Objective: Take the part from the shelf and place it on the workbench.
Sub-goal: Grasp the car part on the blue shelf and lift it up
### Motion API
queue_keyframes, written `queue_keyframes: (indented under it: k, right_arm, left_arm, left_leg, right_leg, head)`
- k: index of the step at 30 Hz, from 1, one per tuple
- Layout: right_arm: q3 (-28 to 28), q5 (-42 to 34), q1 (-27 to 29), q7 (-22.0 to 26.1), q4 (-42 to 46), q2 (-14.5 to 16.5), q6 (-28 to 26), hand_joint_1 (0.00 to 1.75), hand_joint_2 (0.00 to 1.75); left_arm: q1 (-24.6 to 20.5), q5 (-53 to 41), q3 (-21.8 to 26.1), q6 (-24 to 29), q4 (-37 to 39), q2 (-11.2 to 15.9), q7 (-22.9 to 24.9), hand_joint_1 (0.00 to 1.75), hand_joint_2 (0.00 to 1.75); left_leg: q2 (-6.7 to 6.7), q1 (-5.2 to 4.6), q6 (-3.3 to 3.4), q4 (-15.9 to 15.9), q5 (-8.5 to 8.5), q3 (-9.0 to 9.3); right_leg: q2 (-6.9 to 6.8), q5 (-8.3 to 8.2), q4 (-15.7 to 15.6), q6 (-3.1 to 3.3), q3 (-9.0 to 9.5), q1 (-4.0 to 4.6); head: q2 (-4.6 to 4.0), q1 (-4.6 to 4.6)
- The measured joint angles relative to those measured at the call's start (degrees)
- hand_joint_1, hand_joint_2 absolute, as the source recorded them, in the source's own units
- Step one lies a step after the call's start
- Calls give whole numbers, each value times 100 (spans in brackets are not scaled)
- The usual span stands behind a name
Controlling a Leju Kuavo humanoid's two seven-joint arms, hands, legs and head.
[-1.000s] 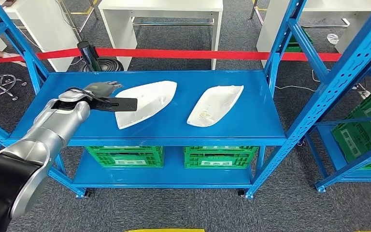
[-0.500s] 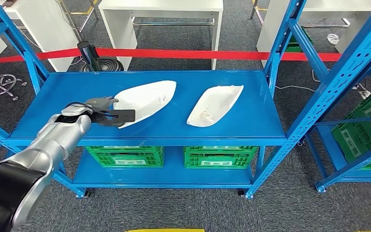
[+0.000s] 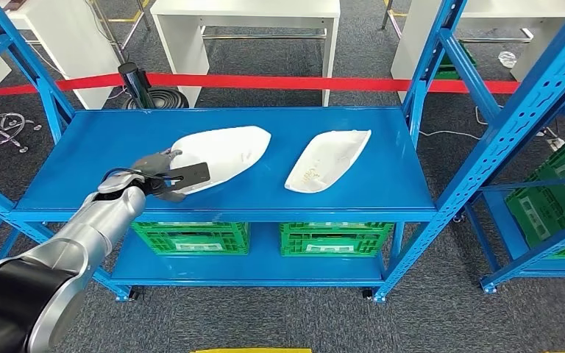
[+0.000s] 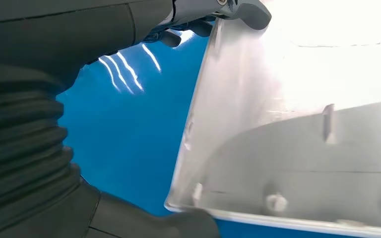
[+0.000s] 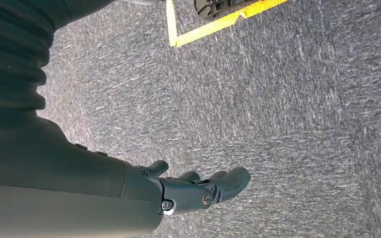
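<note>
Two white parts are lying on the blue shelf (image 3: 81,140); my left hand (image 3: 163,173) is pinching the near end of the left part (image 3: 221,151), which is stretching up-right from it. Since earlier that end is sitting lower left. My right hand (image 5: 198,191) is hanging spread, holding nothing

bright even light; glare whitens the part (image 4: 327,59).
</note>
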State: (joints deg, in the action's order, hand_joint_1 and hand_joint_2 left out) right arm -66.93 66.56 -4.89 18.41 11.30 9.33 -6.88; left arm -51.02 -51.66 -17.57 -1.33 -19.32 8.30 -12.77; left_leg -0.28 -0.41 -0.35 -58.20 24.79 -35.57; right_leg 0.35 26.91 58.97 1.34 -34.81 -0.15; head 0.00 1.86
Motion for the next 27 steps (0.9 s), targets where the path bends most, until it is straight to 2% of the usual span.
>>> queue_keyframes:
  k: [9, 27]
  right_arm:
    - [0, 1, 2, 10, 0, 0, 10, 0, 175]
    - [0, -1, 0, -40, 0, 0, -9, 0, 175]
  left_arm:
    - [124, -26, 263, 226, -2, -174, -261, 0, 175]
    - [163, -620, 284, 401, -32, -366, -408, 0, 175]
  left_leg:
    - [0, 0, 0, 0, 0, 0]
    - [0, 0, 0, 0, 1, 0]
  right_leg:
    - [0, 2, 0, -2, 0, 0]
    - [-1, 2, 0, -3, 0, -1]
  head:
    - [0, 0]
    - [0, 0]
